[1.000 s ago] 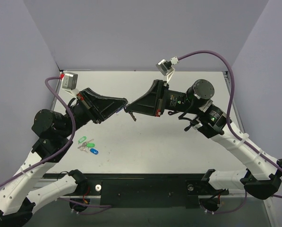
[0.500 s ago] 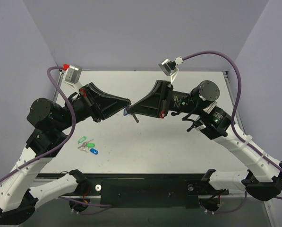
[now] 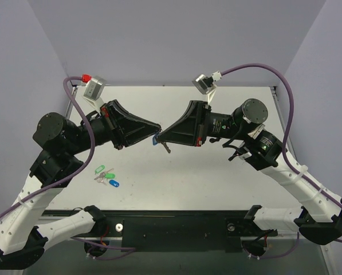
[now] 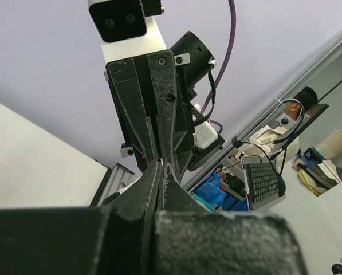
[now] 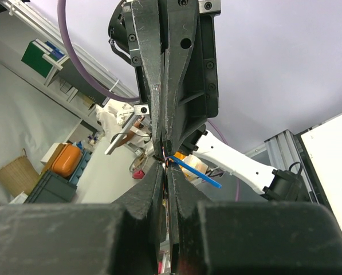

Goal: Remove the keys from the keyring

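Lifted both arms a little. Clamped left claw point(image 3: 157, 129) on keyring point(image 3: 154, 139); pinched right claw point(image 3: 162, 135) shut, maybe on its ring. Let key point(image 3: 168, 149) dangle just under right claw, pointing down.

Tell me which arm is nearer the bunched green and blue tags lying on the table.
Left. The left arm has its elbow just left of the bunched tags; the right arm reaches in from the opposite side, well away from them.
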Motion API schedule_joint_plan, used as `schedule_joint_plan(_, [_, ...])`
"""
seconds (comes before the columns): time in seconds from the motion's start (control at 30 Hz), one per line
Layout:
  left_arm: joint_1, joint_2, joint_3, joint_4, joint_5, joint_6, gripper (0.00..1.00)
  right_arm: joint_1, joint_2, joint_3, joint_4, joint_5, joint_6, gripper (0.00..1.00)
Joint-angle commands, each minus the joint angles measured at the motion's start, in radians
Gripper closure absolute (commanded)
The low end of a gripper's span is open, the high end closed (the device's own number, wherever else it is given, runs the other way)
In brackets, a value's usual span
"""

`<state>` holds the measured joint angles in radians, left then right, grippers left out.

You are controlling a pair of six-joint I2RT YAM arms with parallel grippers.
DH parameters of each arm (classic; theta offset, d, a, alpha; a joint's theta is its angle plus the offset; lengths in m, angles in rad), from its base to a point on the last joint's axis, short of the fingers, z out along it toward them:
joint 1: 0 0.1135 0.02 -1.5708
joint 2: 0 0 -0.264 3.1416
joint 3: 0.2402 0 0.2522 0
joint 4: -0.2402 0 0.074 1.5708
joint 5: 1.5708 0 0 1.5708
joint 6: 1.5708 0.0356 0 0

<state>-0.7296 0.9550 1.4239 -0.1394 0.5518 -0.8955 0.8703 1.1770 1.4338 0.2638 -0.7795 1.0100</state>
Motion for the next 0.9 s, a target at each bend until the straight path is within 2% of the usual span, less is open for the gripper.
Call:
schedule_joint_plan(0.0, [-0.014, 0.036, 0.015, -0.077, 0.108, 0.027, 1.00, 0.009, 0.027, -0.001, 0.055, 0.026, -0.002, 1.00])
schedule_joint_plan(0.17, [-0.011, 0.044, 0.021, -0.074, 0.106, 0.023, 1.00, 0.010, 0.024, -0.004, 0.045, 0.022, -0.010, 1.00])
schedule_joint_plan(0.23, [-0.013, 0.042, 0.024, -0.078, 0.089, 0.023, 0.91, 0.009, 0.023, -0.009, 0.041, 0.023, -0.011, 1.00])
schedule_joint_plan(0.27, [-0.013, 0.041, 0.030, -0.083, 0.083, 0.023, 0.76, 0.012, 0.023, -0.010, 0.041, 0.025, -0.011, 1.00])
schedule_joint_plan(0.33, [-0.013, 0.037, 0.038, -0.095, 0.050, 0.026, 0.55, 0.010, 0.018, -0.016, 0.040, 0.026, -0.013, 1.00])
schedule_joint_plan(0.4, [-0.010, 0.025, 0.032, -0.098, 0.001, 0.018, 0.41, 0.010, 0.013, -0.021, 0.038, 0.031, -0.017, 1.00])
schedule_joint_plan(0.43, [-0.010, 0.024, 0.027, -0.094, -0.030, 0.015, 0.25, 0.010, 0.013, -0.022, 0.037, 0.032, -0.019, 1.00])
schedule_joint_plan(0.57, [-0.011, -0.015, -0.022, -0.046, -0.143, -0.020, 0.21, 0.010, 0.009, -0.019, 0.029, 0.045, -0.027, 1.00])
schedule_joint_plan(0.8, [-0.008, -0.123, -0.137, 0.093, -0.302, -0.075, 0.21, 0.012, -0.004, -0.035, 0.028, 0.069, -0.036, 1.00])
schedule_joint_plan(0.87, [-0.008, -0.146, -0.155, 0.110, -0.342, -0.071, 0.29, 0.012, -0.013, -0.044, 0.029, 0.083, -0.039, 1.00])
